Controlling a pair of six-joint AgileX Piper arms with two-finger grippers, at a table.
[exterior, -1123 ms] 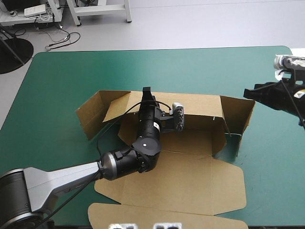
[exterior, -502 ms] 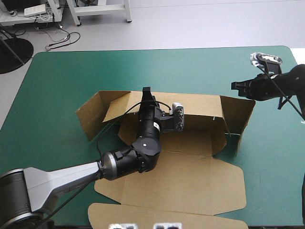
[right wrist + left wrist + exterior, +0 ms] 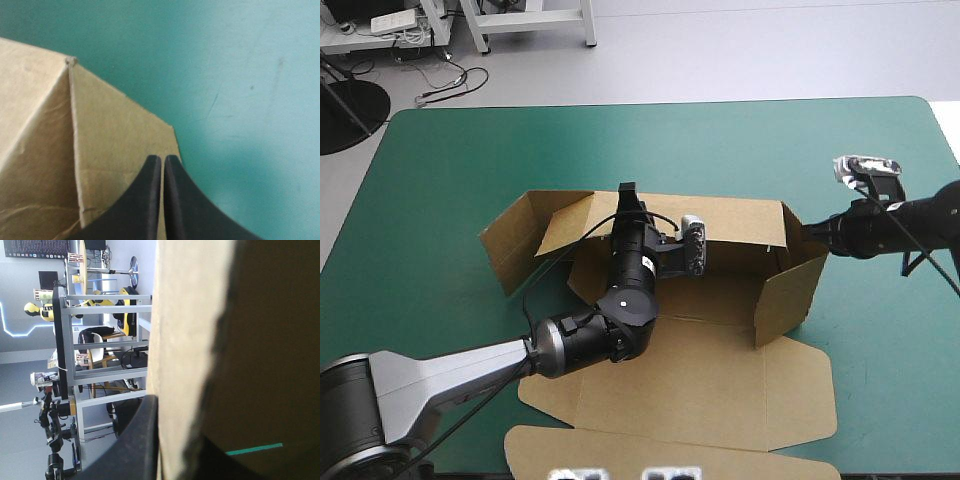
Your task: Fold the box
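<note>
Pinching the raised rear wall (image 3: 740,222) of the brown box (image 3: 720,297) with the left claw (image 3: 628,192), black fingers (image 3: 135,440) all but closed on the board, one on either side of its top edge. Reaching in from the near left corner of the tabletop (image 3: 470,170), forearm slanting over the box's left side. Ahead of that claw in the left wrist view, a pale strip of board seen edge-on, with shadowed brown on one side and the lab's shelving on the other.

Touching the right end flap (image 3: 788,295) with the right claw (image 3: 810,232), fingers closed tight into one pointed arch. Meeting the flap's outer face near its far upper corner. From the right wrist view, fingertips (image 3: 152,172) lying over the flap close to its edge, bare teal-green cover (image 3: 240,75) just beyond.

Sitting at the middle of the tabletop, half formed: rear wall upright, right end flap standing and swung inward over the floor panel (image 3: 710,290), left end flap (image 3: 507,240) splayed outward and leaning away from the floor, lid panel (image 3: 700,390) lying flat toward the near edge, tuck strip (image 3: 650,455) right at that edge. Contact between the right flap's lower edge and the floor panel: not clear from these views.
</note>
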